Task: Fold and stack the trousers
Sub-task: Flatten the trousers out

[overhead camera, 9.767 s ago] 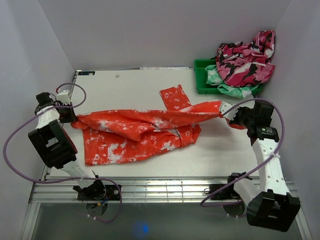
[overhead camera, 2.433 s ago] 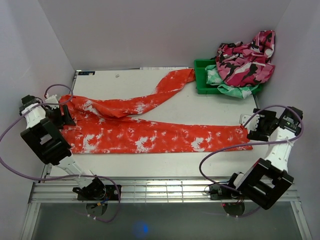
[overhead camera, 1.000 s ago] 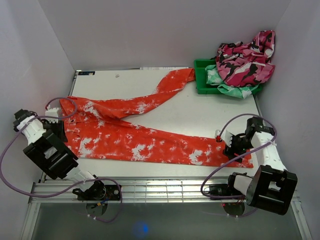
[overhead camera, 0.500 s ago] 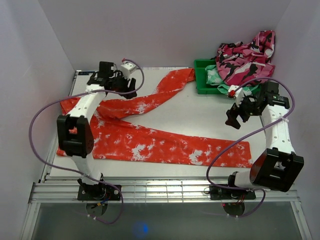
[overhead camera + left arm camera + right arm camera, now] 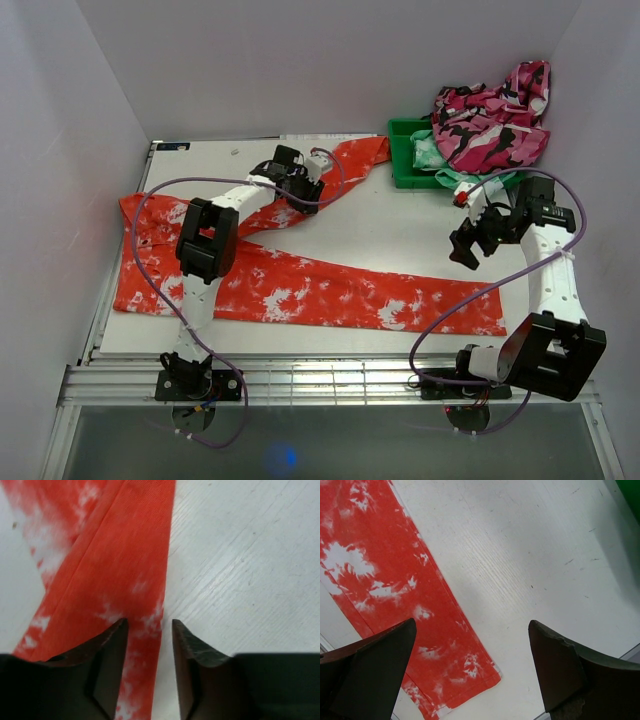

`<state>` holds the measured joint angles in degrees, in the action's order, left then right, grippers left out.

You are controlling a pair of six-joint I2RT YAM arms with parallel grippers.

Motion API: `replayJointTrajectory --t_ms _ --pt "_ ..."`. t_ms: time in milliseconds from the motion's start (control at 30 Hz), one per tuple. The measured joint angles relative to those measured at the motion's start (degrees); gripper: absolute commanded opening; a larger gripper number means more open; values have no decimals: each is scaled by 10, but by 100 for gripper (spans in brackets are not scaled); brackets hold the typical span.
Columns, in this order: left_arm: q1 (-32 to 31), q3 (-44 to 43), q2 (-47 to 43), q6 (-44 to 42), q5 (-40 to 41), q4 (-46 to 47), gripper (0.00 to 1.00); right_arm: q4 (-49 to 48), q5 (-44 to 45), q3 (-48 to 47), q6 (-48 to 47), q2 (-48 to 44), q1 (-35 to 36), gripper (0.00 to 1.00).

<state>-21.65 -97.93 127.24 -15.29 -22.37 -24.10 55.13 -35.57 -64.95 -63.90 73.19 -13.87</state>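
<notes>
Green bin (image 5: pixel 402 168): mint-green garment (image 5: pixel 440 162) under pink camouflage garment (image 5: pixel 490 125).
Trousers (image 5: pixel 300 290): spread flat on table (image 5: pixel 400 225), far cuff beside bin.
Left gripper (image 5: pixel 148 625): parted over far leg's edge, empty.
Right gripper (image 5: pixel 472 624): wide apart, empty.

light: bright, even; shadows: soft; wrist views: foreground out of focus

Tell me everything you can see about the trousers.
The trousers are soft red-orange cloth with white splotches, spread flat on the table, waist at the left. One leg runs along the near edge to the right; the other slants away toward the green bin. The left hand, open, hangs over that far leg's edge; nothing grips them.
</notes>
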Motion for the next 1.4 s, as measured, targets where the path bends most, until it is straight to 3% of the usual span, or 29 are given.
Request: replayJointTrajectory --t_ms 67,100,200,300,533,700,833,933,1133,1300,1400 --pt "-16 -23 17 -14 10 2 32 0 3 0 1 -3 0 98" --pt "-22 -25 23 -18 16 3 19 0 4 0 1 -5 0 98" --pt "-27 2 14 -41 22 10 0 0 5 0 1 -6 0 98" --pt "-25 82 -39 -67 20 18 0 -3 4 0 1 -6 0 98" --pt "-3 267 -247 -116 -24 -58 0 -41 2 -1 7 -2 26 98" --pt "30 308 -421 -129 -63 -75 0 -114 9 3 37 5 82 98" --pt "38 309 -505 -127 -95 -79 0 -213 32 29 66 10 145 96" --pt "38 316 -531 -124 -115 -91 0 -283 49 47 68 34 192 91" --pt "38 345 -535 -114 -117 -117 0 -346 67 70 -1 104 261 93" --pt "38 350 -535 -108 -117 -126 0 -413 89 173 -91 110 316 100" --pt "40 350 -535 -106 -117 -128 0 -467 106 232 -141 116 338 95"
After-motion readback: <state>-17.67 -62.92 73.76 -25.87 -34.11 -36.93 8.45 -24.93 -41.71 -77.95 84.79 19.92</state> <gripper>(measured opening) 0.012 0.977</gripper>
